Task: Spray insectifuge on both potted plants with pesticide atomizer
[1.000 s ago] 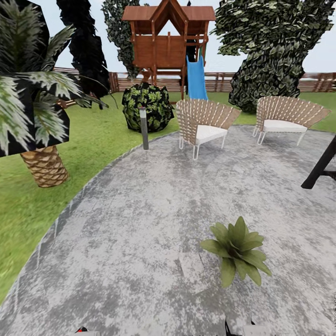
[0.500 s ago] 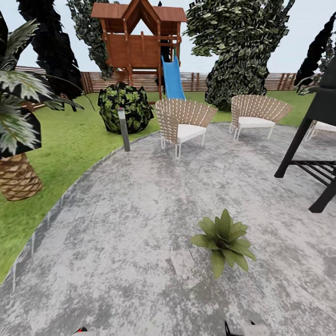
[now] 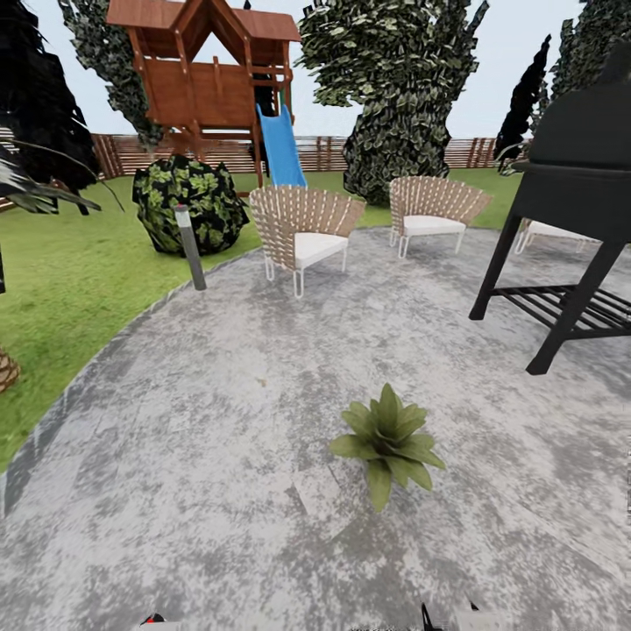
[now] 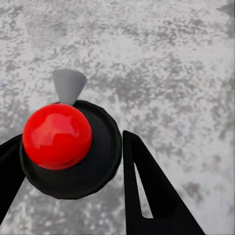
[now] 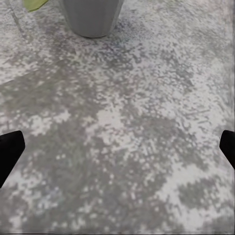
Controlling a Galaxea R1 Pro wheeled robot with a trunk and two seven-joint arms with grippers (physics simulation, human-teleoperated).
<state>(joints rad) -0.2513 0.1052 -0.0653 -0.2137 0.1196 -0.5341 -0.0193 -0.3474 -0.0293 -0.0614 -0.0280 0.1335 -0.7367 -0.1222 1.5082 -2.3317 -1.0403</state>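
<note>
- The round grey mottled patio (image 3: 219, 421) lies in the garden, edged by lawn (image 3: 79, 272).
- One potted plant (image 3: 386, 441) sits mid-patio, pot hidden by leaves; the view has swung right since earlier, so the black grill (image 3: 570, 219), cut off, shows more.
- Left claw (image 4: 73, 161) clamps a black, red-topped object, presumably the atomizer (image 4: 63, 147).
- Right claw (image 5: 117, 147) is spread wide beside a grey pot (image 5: 93, 17).

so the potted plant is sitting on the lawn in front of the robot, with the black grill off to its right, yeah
Not quite: the potted plant sits on the grey paved patio, not the lawn, as the head view shows. The rest holds: it is in front of the robot, and the black grill stands off to its right.
</note>
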